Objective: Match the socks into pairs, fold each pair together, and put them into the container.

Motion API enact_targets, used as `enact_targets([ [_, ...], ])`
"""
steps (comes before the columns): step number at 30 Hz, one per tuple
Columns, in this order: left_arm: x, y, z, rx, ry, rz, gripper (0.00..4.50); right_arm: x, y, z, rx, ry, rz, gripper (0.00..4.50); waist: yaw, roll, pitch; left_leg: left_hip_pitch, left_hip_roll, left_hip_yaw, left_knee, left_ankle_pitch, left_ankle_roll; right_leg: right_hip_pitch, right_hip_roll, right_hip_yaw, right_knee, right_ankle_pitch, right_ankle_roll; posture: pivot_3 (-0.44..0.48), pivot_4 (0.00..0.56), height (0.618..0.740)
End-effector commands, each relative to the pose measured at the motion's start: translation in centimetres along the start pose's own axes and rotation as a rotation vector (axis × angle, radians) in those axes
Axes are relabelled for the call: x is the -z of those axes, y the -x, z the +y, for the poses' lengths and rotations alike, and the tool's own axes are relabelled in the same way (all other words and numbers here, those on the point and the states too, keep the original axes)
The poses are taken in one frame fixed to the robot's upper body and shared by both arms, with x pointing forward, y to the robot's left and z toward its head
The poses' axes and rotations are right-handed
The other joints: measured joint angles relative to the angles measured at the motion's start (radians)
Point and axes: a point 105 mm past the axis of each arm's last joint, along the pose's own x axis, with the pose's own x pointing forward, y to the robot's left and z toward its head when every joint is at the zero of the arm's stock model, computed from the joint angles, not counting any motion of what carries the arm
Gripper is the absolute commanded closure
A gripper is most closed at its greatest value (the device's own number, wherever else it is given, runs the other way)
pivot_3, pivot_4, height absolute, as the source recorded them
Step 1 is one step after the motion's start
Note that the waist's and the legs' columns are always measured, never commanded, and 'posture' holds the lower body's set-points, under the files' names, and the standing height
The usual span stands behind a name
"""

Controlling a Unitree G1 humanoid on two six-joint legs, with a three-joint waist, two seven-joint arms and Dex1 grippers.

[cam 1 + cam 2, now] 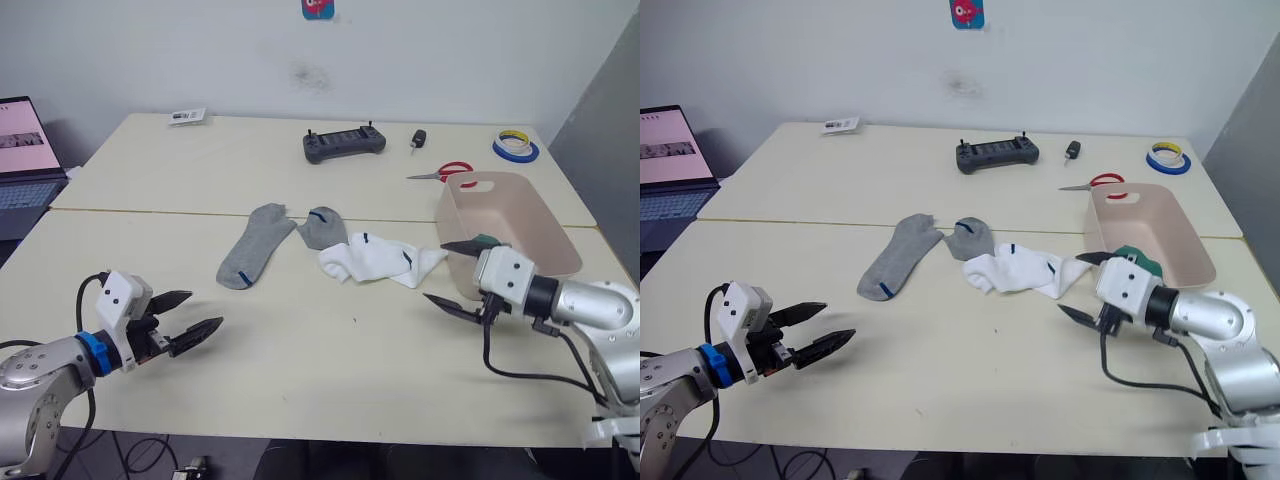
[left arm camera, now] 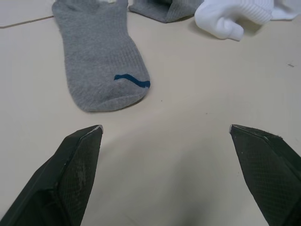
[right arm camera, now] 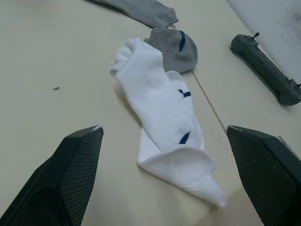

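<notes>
A long grey sock [image 1: 253, 247] lies flat at the table's middle, its blue-marked toe [image 2: 106, 80] just ahead of my left gripper [image 1: 190, 318], which hovers open and empty near the front left. A second, folded grey sock [image 1: 322, 228] lies beside it. Two white socks [image 1: 380, 260] with blue marks lie bunched to their right. My right gripper [image 1: 440, 272] stands open and empty just right of the white socks [image 3: 162, 110], in front of the pink container [image 1: 535, 215]. A green sock [image 1: 1137, 258] shows inside the container's near end, partly hidden by the right gripper.
At the back of the table lie a black controller [image 1: 344, 143], a key fob [image 1: 417, 139], red-handled scissors [image 1: 440, 172], tape rolls [image 1: 515, 148] and a small card [image 1: 187, 116]. A laptop [image 1: 25, 160] stands off the left edge. A seam [image 1: 150, 211] runs across the table.
</notes>
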Motion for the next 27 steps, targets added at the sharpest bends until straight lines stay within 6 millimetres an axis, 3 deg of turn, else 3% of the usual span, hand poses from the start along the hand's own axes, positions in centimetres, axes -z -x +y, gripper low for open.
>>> enact_targets([
  [1, -2.1, -1.3, -1.3, 0.059, -0.025, -0.076, 0.00, -1.5, -0.1, 0.5, 0.033, 0.019, -0.040, 0.03, 0.000, 0.000, 0.000, 0.000, 0.000, 0.000, 0.000, 0.000, 0.000, 0.000, 0.000, 0.000, 0.000, 0.000, 0.000, 0.000, 0.150, 0.737],
  [4, -2.5, -2.5, -2.0, 0.105, -0.006, -0.090, 0.00, -1.5, 0.0, 1.4, 0.024, 0.019, -0.030, 0.03, -0.001, 0.000, 0.000, 0.000, 0.000, 0.000, 0.000, 0.000, 0.000, 0.000, 0.000, 0.000, 0.000, 0.000, 0.000, 0.000, 0.150, 0.737],
  [11, -2.6, -7.6, -4.2, 0.221, -0.008, -0.088, 0.00, -1.4, 0.1, 3.9, 0.022, -0.015, -0.012, 0.03, -0.001, 0.000, 0.000, 0.000, -0.001, 0.000, 0.000, 0.000, 0.000, 0.001, 0.001, 0.000, 0.000, 0.000, 0.000, 0.000, 0.150, 0.737],
  [16, -2.8, -13.1, -5.4, 0.264, 0.040, -0.074, 0.00, -1.5, -0.1, 4.2, 0.019, -0.022, -0.012, 0.03, -0.001, -0.001, -0.001, 0.000, -0.001, 0.000, 0.001, 0.000, 0.000, 0.001, 0.003, -0.001, 0.000, 0.000, 0.000, 0.000, 0.150, 0.737],
  [24, -4.0, -19.0, -6.4, 0.256, 0.101, -0.051, 0.00, -1.2, -0.2, 4.3, 0.011, -0.025, 0.001, 0.03, 0.000, -0.001, -0.001, 0.000, -0.002, 0.000, 0.001, 0.000, 0.000, 0.001, 0.005, -0.001, 0.000, 0.000, 0.000, 0.000, 0.150, 0.737],
  [27, -4.1, -20.2, -7.4, 0.298, 0.089, -0.014, 0.65, -1.2, -0.3, 4.4, 0.008, -0.027, 0.006, 0.00, -0.003, -0.001, -0.001, 0.000, -0.002, 0.001, 0.001, 0.001, -0.001, 0.001, 0.005, -0.001, 0.000, 0.000, 0.000, 0.000, 0.150, 0.737],
])
